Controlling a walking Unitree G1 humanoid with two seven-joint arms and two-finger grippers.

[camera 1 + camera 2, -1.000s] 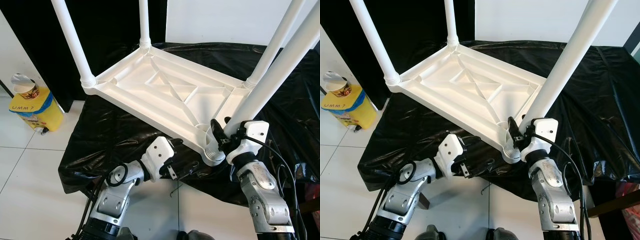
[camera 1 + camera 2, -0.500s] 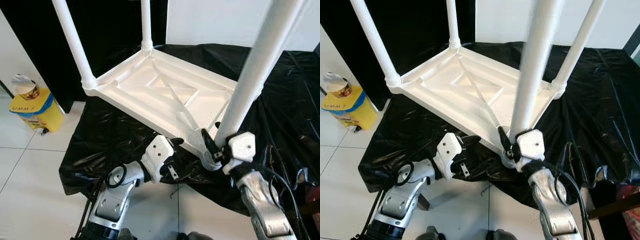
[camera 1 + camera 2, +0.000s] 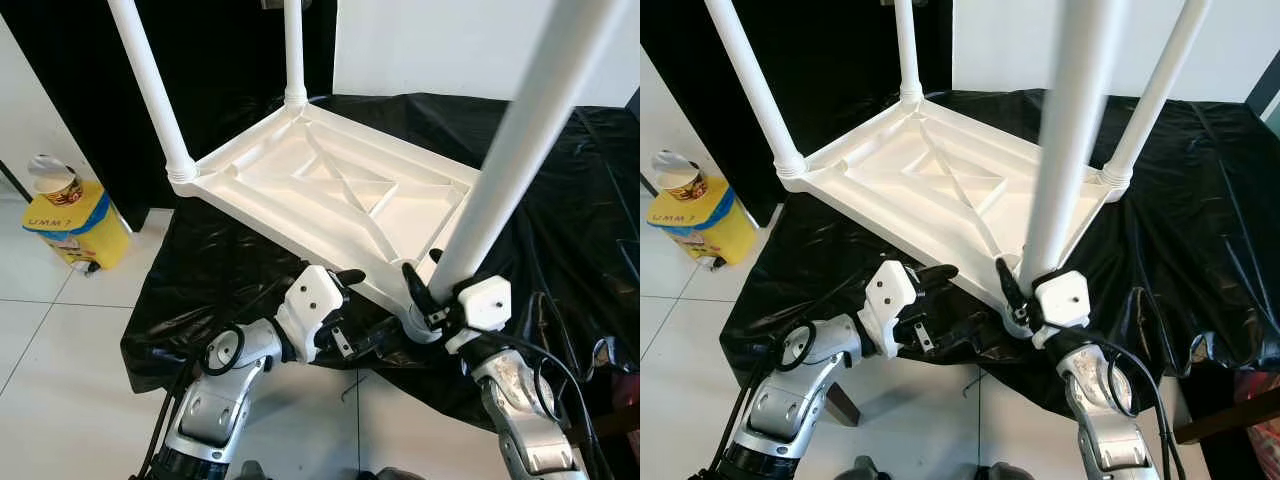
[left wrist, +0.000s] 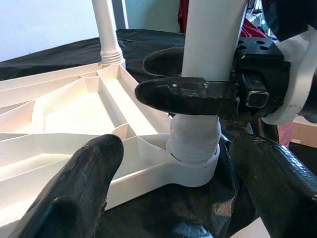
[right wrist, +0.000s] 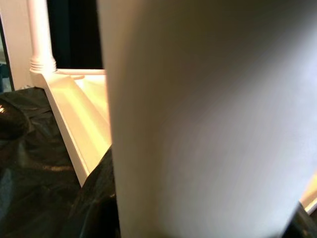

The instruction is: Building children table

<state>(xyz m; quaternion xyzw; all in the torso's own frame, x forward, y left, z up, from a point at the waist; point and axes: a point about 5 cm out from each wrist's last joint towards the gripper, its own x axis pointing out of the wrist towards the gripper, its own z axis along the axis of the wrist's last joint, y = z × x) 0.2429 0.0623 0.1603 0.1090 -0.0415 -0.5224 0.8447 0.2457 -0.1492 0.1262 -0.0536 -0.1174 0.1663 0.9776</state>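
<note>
A black plastic sheet (image 3: 220, 280) covered the work surface, where the upturned white tabletop (image 3: 340, 205) lay with 4 legs up. The right gripper (image 3: 425, 300) clenched the near leg (image 3: 500, 190) just above its socket; 1 second earlier that leg leaned more, so it looked nearly seated. The left gripper (image 4: 173, 198) hovered spread beside the corner.

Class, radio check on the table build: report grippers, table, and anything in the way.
Right gripper shut on near table leg just above its socket. Left gripper open at the upturned tabletop edge. All four legs upright. Black sheet beneath; nothing obstructing.
</note>
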